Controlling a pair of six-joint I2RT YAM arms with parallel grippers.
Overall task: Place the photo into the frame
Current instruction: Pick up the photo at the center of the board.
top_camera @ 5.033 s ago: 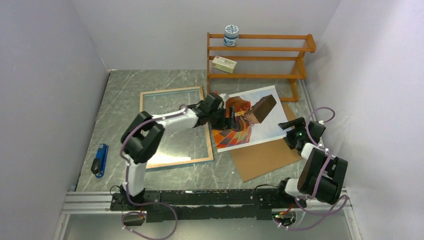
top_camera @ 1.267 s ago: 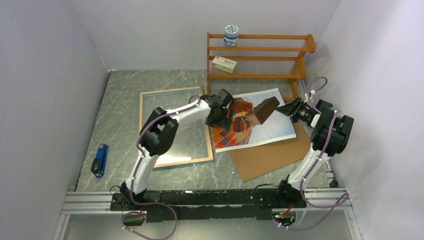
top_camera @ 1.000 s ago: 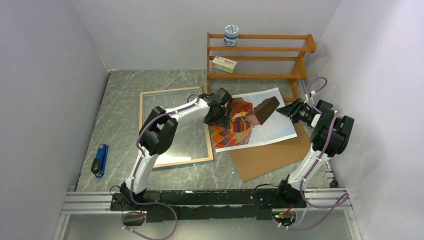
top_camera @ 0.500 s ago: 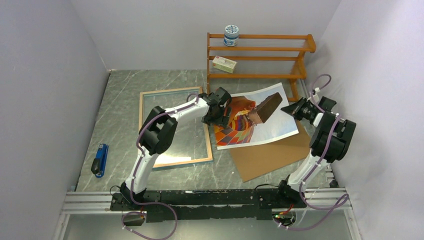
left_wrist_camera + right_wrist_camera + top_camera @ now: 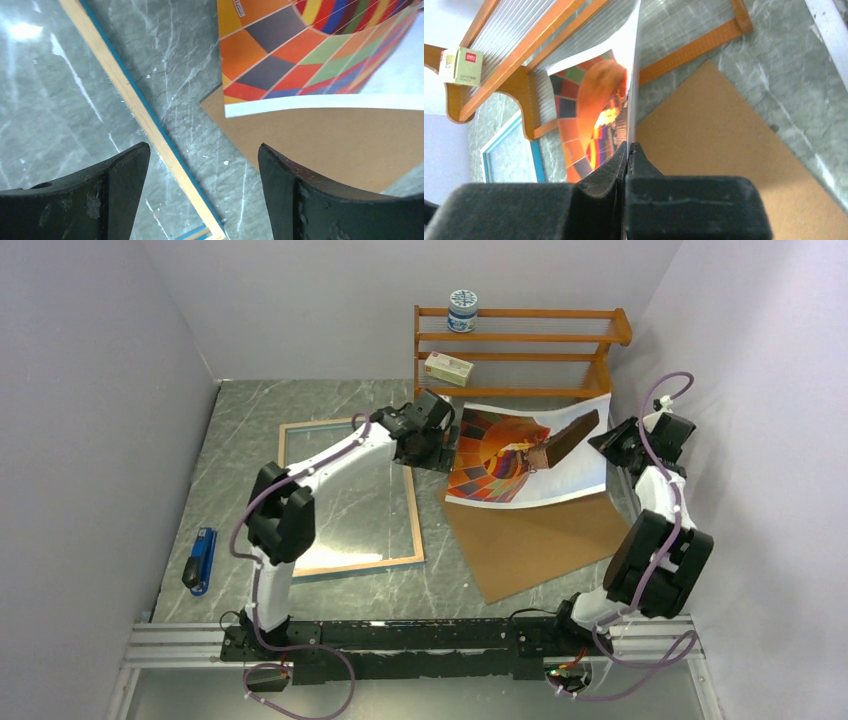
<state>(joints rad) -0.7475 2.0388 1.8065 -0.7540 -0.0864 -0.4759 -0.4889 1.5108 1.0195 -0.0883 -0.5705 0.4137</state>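
Note:
The photo (image 5: 505, 455), a colourful hot-air balloon print with a white border, curves up off the table at its right side. My right gripper (image 5: 606, 440) is shut on that right edge, and the right wrist view shows the paper (image 5: 594, 110) pinched edge-on between the closed gripper (image 5: 629, 146). The frame (image 5: 415, 510) lies flat to the left, wood-coloured rim up with a blue edge (image 5: 145, 117). My left gripper (image 5: 438, 452) hangs open above the table by the photo's left end (image 5: 310, 50). Nothing is between the open gripper (image 5: 202, 150).
A brown backing board (image 5: 540, 540) lies under and in front of the photo. An orange-brown shelf rack (image 5: 520, 338) at the back holds a jar (image 5: 462, 310) and a small box (image 5: 448, 368). A blue tool (image 5: 200, 560) lies near the left wall.
My right gripper closed on the photo's right edge and raised it, dragging the print back and to the right. My left gripper came off the photo and moved back.

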